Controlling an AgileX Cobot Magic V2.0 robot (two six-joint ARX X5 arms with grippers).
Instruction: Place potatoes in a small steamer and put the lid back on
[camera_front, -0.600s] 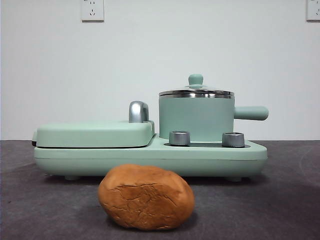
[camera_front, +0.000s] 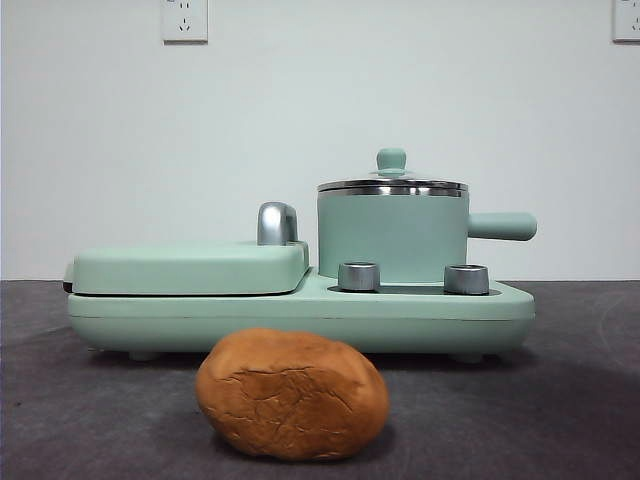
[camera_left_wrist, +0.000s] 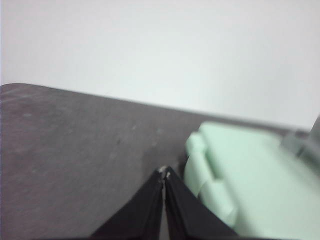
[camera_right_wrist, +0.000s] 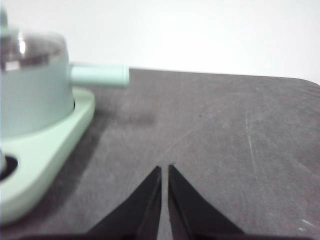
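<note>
An orange-brown bread roll with a cracked crust lies on the dark table in front of the appliance. The small mint-green steamer (camera_front: 393, 236) stands on the appliance's right side, its side handle (camera_front: 501, 226) pointing right. The glass lid (camera_front: 392, 183) with its green knob sits on the steamer. My left gripper (camera_left_wrist: 164, 173) is shut and empty over the table beside the flat griddle cover (camera_left_wrist: 250, 175). My right gripper (camera_right_wrist: 164, 169) is shut and empty over the table, to the side of the steamer (camera_right_wrist: 32, 82). Neither gripper shows in the front view.
The mint-green appliance base (camera_front: 300, 315) carries a closed flat griddle plate (camera_front: 190, 268) on its left and two silver dials (camera_front: 359, 276) in front of the steamer. A white wall stands behind, with sockets (camera_front: 185, 20) high up.
</note>
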